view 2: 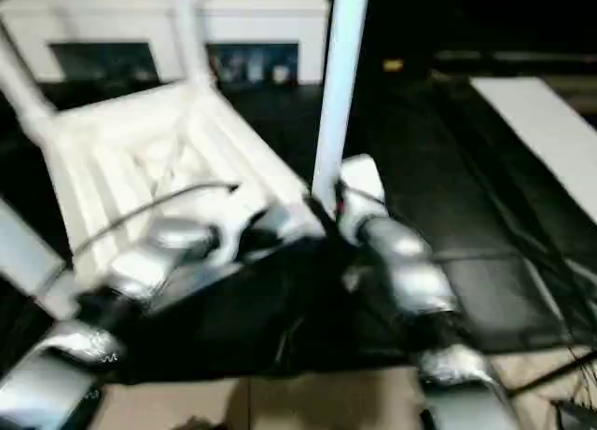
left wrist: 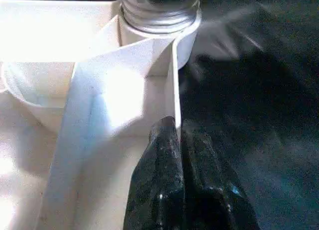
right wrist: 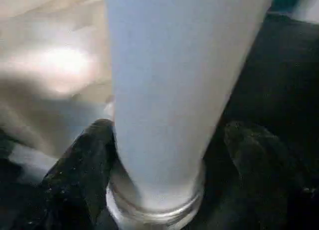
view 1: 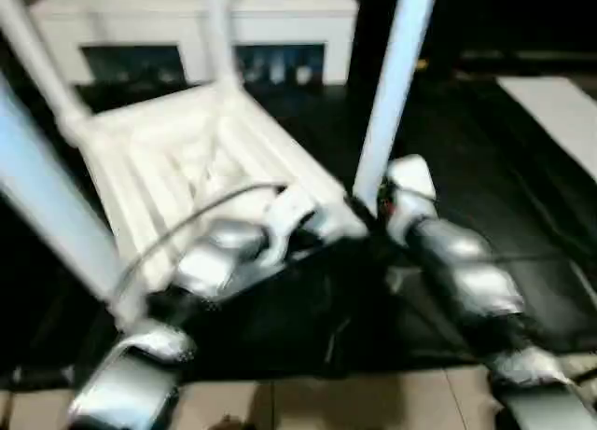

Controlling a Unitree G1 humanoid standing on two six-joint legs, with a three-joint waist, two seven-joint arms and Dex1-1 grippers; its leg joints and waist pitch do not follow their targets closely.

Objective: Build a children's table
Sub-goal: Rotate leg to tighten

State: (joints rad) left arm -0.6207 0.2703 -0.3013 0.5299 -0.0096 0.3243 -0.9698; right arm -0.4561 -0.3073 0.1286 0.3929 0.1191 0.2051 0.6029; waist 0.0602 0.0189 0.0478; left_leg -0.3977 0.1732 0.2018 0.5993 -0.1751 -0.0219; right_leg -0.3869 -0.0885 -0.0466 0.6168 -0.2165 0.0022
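The white plastic tabletop (view 1: 201,173) lies upside down and tilted on the dark work table, its ribbed underside facing up. Long white tapered legs stand up from its corner sockets: one at the near right corner (view 1: 392,94), one at the near left (view 1: 47,206), one at the far left (view 1: 33,52) and one at the far right (view 1: 219,38).

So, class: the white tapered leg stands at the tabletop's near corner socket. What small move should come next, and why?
Probably close the right gripper on the white tapered plastic leg and twist: its fingers straddle it with a gap, threads still showing.
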